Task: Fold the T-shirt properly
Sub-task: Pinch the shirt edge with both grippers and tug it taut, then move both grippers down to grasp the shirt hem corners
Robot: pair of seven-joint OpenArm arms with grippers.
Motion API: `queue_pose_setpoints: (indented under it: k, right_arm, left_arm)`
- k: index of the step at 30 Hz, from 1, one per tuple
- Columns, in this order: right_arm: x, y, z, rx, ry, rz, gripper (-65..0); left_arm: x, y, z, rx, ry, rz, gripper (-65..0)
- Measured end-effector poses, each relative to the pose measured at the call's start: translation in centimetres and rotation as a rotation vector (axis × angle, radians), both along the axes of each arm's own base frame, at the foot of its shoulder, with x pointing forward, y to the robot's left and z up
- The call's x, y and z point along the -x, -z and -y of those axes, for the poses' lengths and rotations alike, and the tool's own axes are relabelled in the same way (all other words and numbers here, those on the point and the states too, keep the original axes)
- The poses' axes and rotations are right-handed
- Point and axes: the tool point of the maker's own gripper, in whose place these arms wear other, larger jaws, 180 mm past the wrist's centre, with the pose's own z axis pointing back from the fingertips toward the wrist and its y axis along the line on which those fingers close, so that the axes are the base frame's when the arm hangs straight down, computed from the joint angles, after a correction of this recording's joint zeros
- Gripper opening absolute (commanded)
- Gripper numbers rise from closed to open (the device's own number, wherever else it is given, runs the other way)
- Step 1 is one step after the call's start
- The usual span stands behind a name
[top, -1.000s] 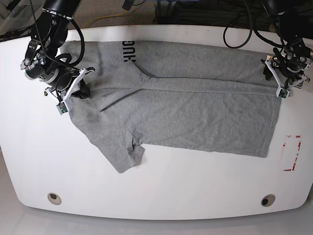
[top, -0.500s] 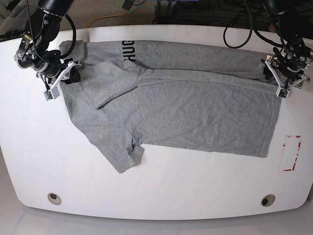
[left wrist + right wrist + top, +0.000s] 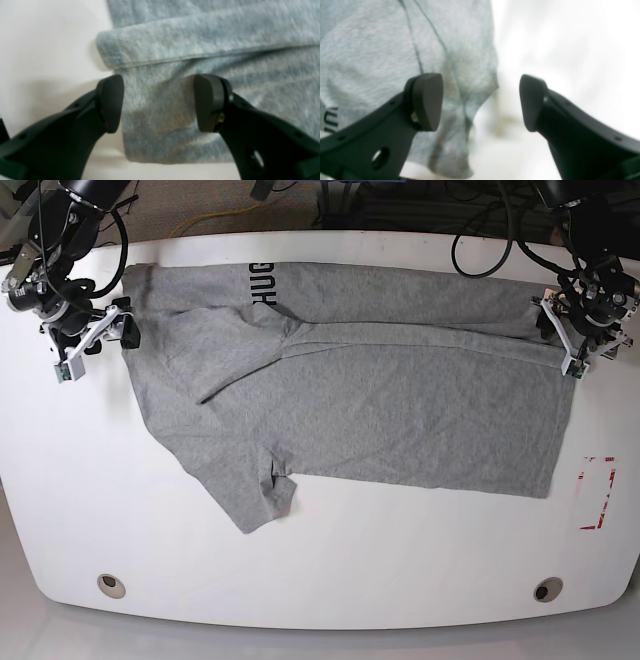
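The grey T-shirt (image 3: 360, 390) lies spread on the white table (image 3: 320, 560), its top edge folded over, with dark lettering (image 3: 263, 283) showing near the collar. One sleeve (image 3: 250, 495) points to the front left. My right gripper (image 3: 100, 340) stands open just left of the shirt's left edge. In the right wrist view this gripper (image 3: 480, 102) holds nothing, and the T-shirt (image 3: 382, 57) lies under its left finger. My left gripper (image 3: 566, 335) is open at the shirt's right edge. In its own view the left gripper (image 3: 158, 102) straddles the T-shirt's (image 3: 200, 50) folded hem corner, gripping nothing.
A red-marked rectangle (image 3: 598, 493) sits on the table at the right, beside the shirt's hem. Two round holes (image 3: 111, 585) (image 3: 547, 589) lie near the front edge. Cables (image 3: 480, 240) hang behind the table's back edge.
My right gripper has opened, let go of the shirt's shoulder and drawn away to the left and back. The released cloth now lies flatter at the left. The left arm has stayed put.
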Motion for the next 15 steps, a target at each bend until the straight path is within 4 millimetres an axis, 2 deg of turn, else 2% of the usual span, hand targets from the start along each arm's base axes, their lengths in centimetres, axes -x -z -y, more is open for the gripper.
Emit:
queue_pose_setpoints:
  k: [3,9,12,15]
  right_arm:
    - [0.5,0.5,-2.9,-0.025,-0.064,-0.02,-19.2]
    - [1.5,-0.2,-10.2,-0.134,-0.232,0.01,-19.2]
    - [1.6,-0.4,-12.2,-0.146,-0.292,0.012,-19.2]
    - [0.1,-1.3,-13.2,-0.16,-0.309,0.057,-19.2]
  left_arm:
    - [-1.4,-1.8,1.0,0.024,0.025,0.081,-24.2]
    - [-1.2,-1.6,0.8,0.015,0.024,0.064,-24.2]
    - [-1.1,-1.4,0.9,0.022,0.024,0.062,-24.2]
    - [-0.7,-0.7,0.7,0.029,0.015,0.041,-24.2]
